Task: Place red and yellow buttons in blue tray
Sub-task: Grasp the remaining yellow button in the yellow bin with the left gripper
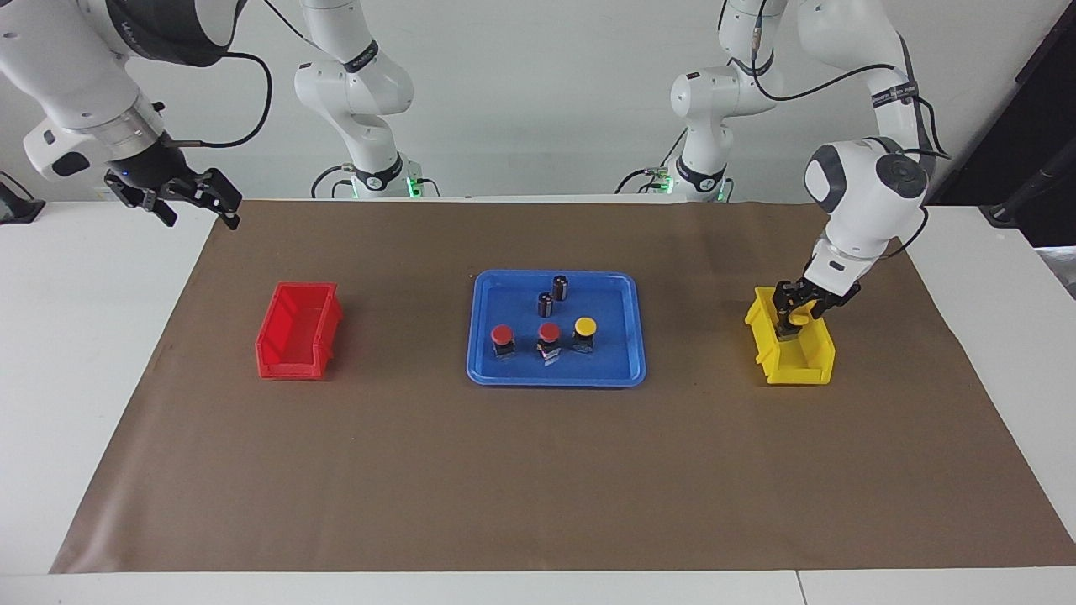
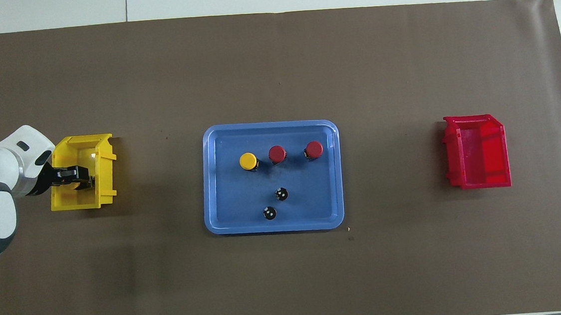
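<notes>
Left gripper (image 1: 794, 318) is reaching down into the yellow bin (image 1: 799, 363), and as far as we're seeing, its fingers are closing around the second yellow button (image 1: 803, 318), with the yellow cap poking out between them. That button is sitting inside the bin, at the end nearer the robots.

Right gripper (image 1: 197, 197) is hanging up in the air over the white table edge at the right arm's end, fingers spread wide, holding nothing. That arm is just waiting.

Going by size from here: we're looking at a big brown mat (image 1: 538, 470) covering most of the table. The blue tray (image 1: 605, 357) is lying flat in the middle of it. The red bin (image 1: 298, 332) is standing toward the right arm's end, well apart from the tray, and the yellow bin is sitting toward the left arm's end.

In the tray, three buttons are standing in a row in the half farther from the robots: two red buttons (image 1: 503, 336) (image 1: 549, 334), then the yellow button (image 1: 585, 328) at the left arm's end of the row. Two dark cylinders (image 1: 560, 287) (image 1: 545, 303) are standing close together nearer the robots.
</notes>
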### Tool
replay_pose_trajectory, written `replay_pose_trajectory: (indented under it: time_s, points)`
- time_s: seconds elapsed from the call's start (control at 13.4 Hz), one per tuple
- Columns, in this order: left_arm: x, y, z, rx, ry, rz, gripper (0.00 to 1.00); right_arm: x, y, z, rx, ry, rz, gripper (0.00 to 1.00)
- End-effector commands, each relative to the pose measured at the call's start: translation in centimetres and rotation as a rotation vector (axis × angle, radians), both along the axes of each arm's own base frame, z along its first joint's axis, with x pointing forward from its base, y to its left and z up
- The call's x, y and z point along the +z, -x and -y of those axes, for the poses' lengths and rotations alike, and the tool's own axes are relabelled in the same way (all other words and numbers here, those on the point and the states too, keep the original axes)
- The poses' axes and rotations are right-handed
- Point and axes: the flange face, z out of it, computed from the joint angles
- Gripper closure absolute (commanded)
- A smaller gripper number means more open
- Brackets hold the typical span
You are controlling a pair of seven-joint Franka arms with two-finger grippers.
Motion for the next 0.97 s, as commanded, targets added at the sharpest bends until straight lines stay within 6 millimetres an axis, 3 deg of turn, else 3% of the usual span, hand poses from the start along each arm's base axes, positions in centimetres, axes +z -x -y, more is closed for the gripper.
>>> replay_pose_trajectory:
  time_s: [0.0,0.15,0.52,0.67,0.75,0.89]
  points:
    - [-0.1,0.4,0.1,0.007,0.015,0.025,0.38,-0.2,0.7,0.1,0.023,0.002,-0.006,0.0]
    - [-0.8,0.4,0.1,0.009,0.016,0.016,0.48,-0.2,0.6,-0.7,0.038,0.002,-0.006,0.0]
    - [-0.9,0.4,-0.2,0.01,0.016,0.02,0.5,-0.2,0.3,-2.4,0.068,-0.002,-0.005,0.0]
    - [-0.7,0.3,-0.2,0.012,0.016,0.019,0.87,-0.2,0.3,-2.4,0.068,-0.002,-0.005,0.0]
    - [-0.6,0.2,0.0,0.016,0.016,0.017,0.95,-0.2,0.3,-2.4,0.068,-0.002,-0.005,0.0]
    - [0.5,-0.5,1.7,0.094,0.022,0.01,0.97,-0.2,0.3,-2.4,0.068,-0.002,-0.005,0.0]
